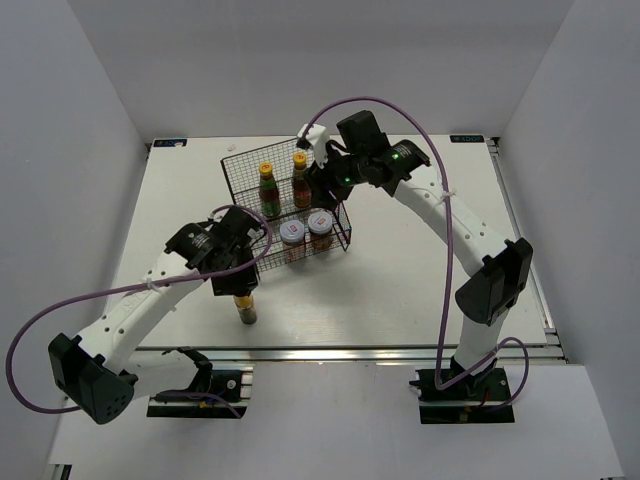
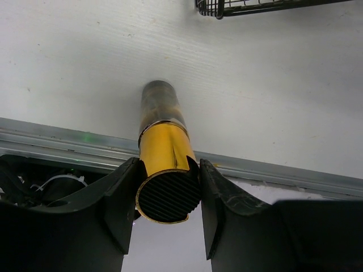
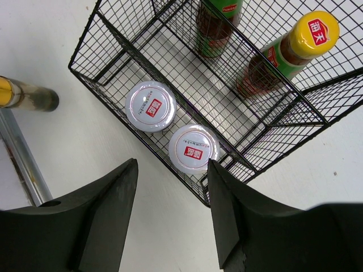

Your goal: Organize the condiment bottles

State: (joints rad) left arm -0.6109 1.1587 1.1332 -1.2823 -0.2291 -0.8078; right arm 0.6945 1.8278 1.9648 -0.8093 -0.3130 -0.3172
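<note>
From above: shows a wire basket at the middle of a white table. Holds two red sauce bottles upright and side by side in its 12 o'clock half, and two white-lidded jars close together in its 6 o'clock half. Leaves the dark bottle outside, upright on the table at the basket's 7 o'clock, near the front edge, with the left gripper on its top. Puts the right gripper over the basket's 3 o'clock side.

At the left wrist: finds both fingers pressed against the gold cap of the dark bottle, clamped on it. Sets the bottle's base on the table just past a metal rail, with a basket corner at 12 o'clock.

At the right wrist: finds the fingers spread apart, gripping nothing, above the basket. Shows one jar lid just past the gap, the other at its 11 o'clock. Shows the red sauce bottles farther off toward 1 o'clock, one yellow cap in view, and the dark bottle outside the wire at 9 o'clock.
</note>
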